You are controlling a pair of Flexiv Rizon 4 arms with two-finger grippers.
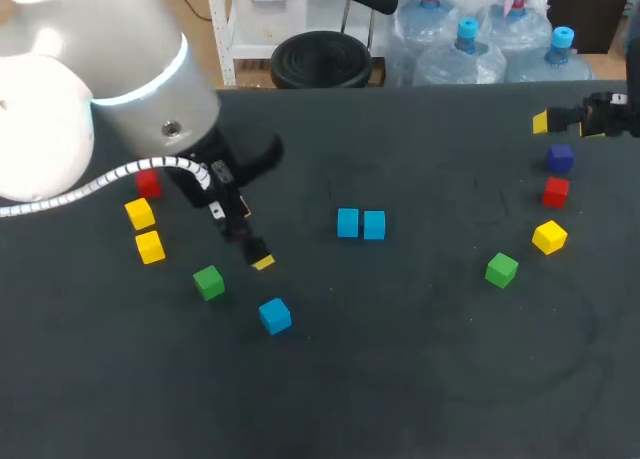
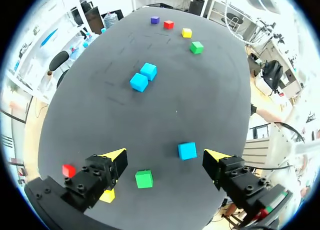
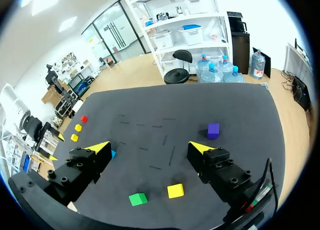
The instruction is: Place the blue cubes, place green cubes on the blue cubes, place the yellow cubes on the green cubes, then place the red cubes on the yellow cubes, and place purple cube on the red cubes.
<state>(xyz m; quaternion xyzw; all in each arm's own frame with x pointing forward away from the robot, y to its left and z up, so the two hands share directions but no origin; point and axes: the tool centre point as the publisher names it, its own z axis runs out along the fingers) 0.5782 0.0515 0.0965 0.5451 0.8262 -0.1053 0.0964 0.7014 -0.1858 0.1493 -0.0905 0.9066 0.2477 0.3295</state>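
Note:
Two blue cubes point(image 1: 348, 222) point(image 1: 374, 224) sit side by side mid-table. A third blue cube point(image 1: 275, 316) and a green cube point(image 1: 209, 281) lie near my left gripper point(image 1: 245, 236). In the left wrist view, that gripper point(image 2: 165, 157) is open above the table, with the blue cube point(image 2: 187, 151) ahead between its fingers and the green cube point(image 2: 144, 179) under it. My right gripper point(image 1: 565, 122) is open at the far right edge, close to the purple cube point(image 1: 560, 158). In its wrist view, the right gripper point(image 3: 150, 150) holds nothing, and the purple cube point(image 3: 213, 130) lies ahead.
Beside the left arm are a red cube point(image 1: 148, 183) and two yellow cubes point(image 1: 140, 213) point(image 1: 150, 247). On the right lie a red cube point(image 1: 556, 191), a yellow cube point(image 1: 549, 237) and a green cube point(image 1: 502, 270). The dark table point(image 1: 400, 379) stretches toward the front.

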